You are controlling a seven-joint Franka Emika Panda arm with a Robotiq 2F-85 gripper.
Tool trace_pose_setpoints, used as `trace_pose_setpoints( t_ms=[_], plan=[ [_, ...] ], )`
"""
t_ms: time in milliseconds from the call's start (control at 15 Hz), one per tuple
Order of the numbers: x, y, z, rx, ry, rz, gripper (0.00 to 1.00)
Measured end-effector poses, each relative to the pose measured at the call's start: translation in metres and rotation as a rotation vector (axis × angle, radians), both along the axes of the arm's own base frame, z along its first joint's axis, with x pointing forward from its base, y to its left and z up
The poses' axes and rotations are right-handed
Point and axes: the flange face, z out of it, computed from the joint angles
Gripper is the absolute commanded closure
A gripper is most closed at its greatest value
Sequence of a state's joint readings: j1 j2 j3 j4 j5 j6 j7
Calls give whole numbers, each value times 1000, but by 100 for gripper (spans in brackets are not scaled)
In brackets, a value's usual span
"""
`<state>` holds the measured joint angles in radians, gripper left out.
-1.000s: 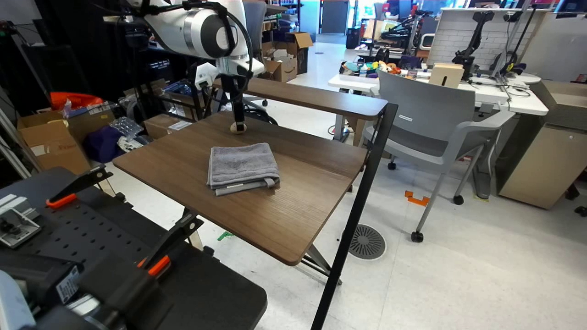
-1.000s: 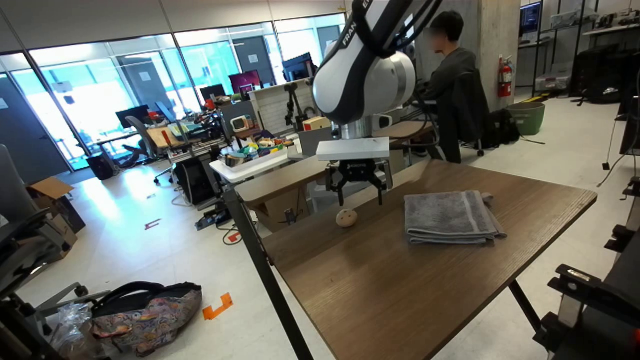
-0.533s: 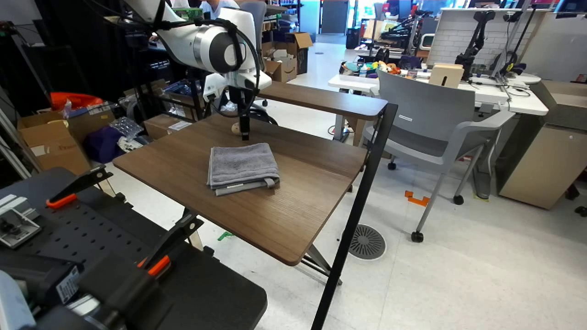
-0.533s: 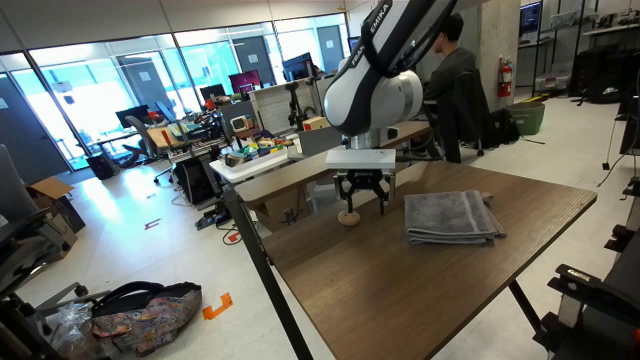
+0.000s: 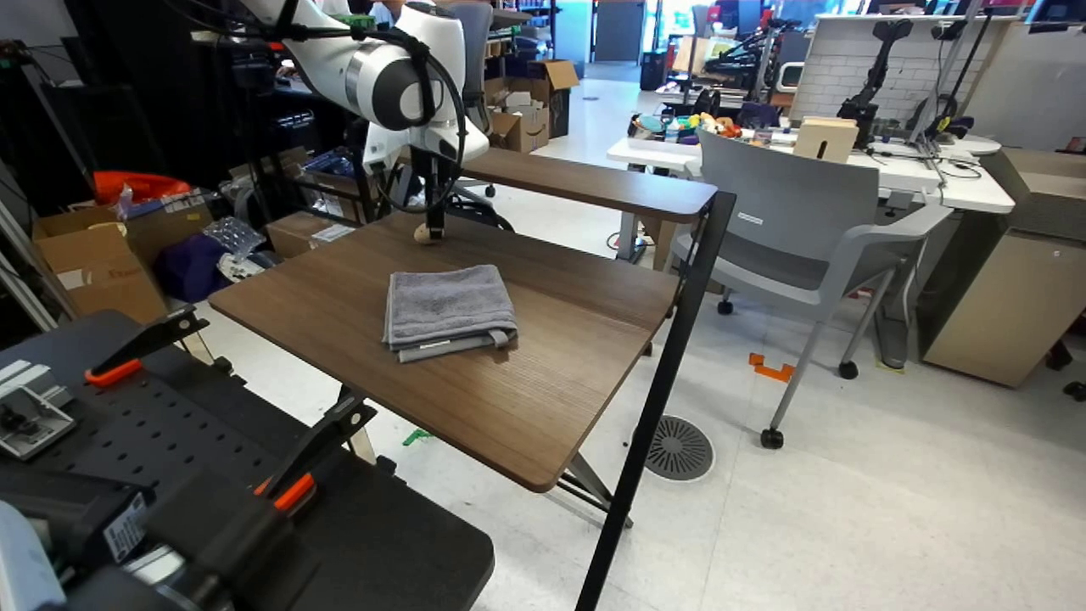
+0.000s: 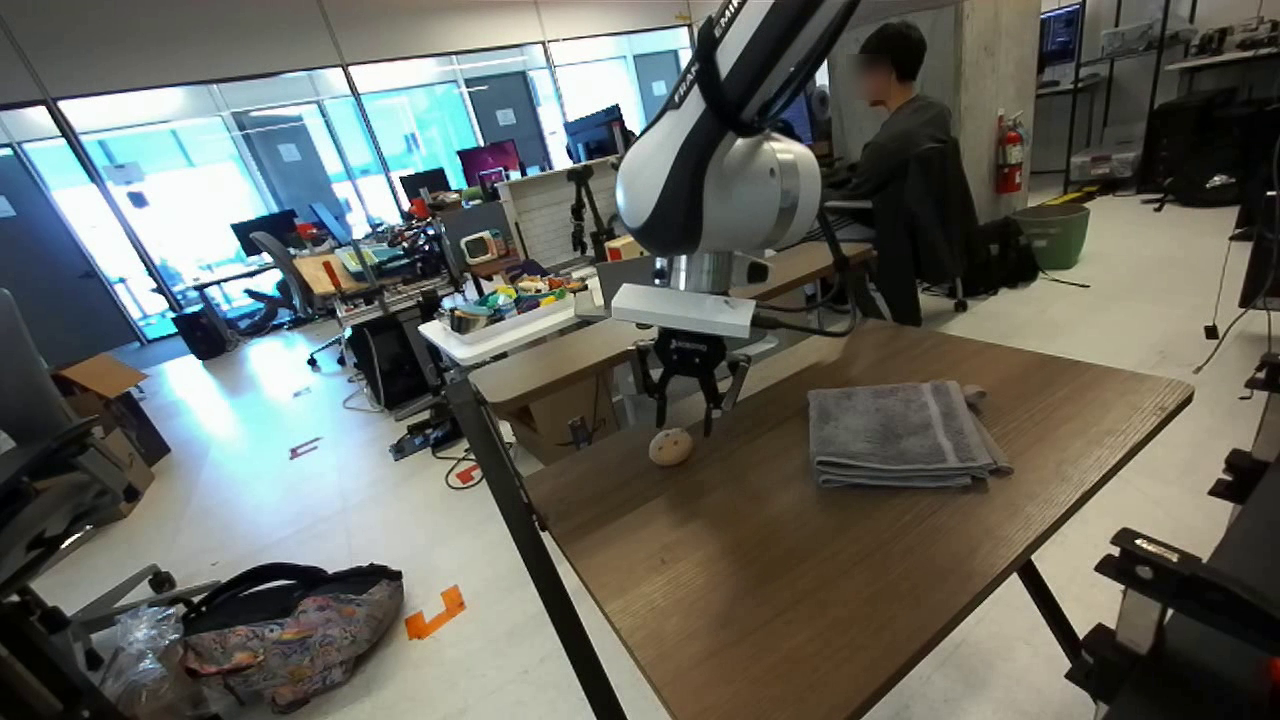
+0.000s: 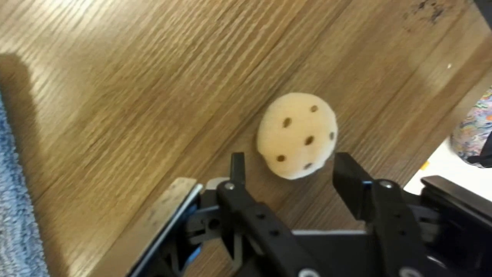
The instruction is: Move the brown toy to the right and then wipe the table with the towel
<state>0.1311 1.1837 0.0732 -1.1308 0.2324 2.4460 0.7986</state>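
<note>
Over to the brown table (image 6: 800, 560); taking in the folded grey towel (image 6: 890, 435) on it; now the gripper (image 6: 685, 427), hanging low with parted, unclenched fingers (image 7: 351, 184); and the spotted toy (image 7: 298, 134), sitting on the table just beside them.

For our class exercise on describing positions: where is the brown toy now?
In an exterior view, the brown toy rests on the table, left of the towel, close by the open gripper.
</note>
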Motion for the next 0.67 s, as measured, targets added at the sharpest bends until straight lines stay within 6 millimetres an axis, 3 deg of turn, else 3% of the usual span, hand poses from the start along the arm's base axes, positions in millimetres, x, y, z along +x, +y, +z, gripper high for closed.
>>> trace_pose_setpoints(
  t_ms=[133, 667],
  plan=[
    [4, 7, 8, 13, -49, 14, 0],
    [0, 25, 11, 26, -94, 77, 0]
  ],
)
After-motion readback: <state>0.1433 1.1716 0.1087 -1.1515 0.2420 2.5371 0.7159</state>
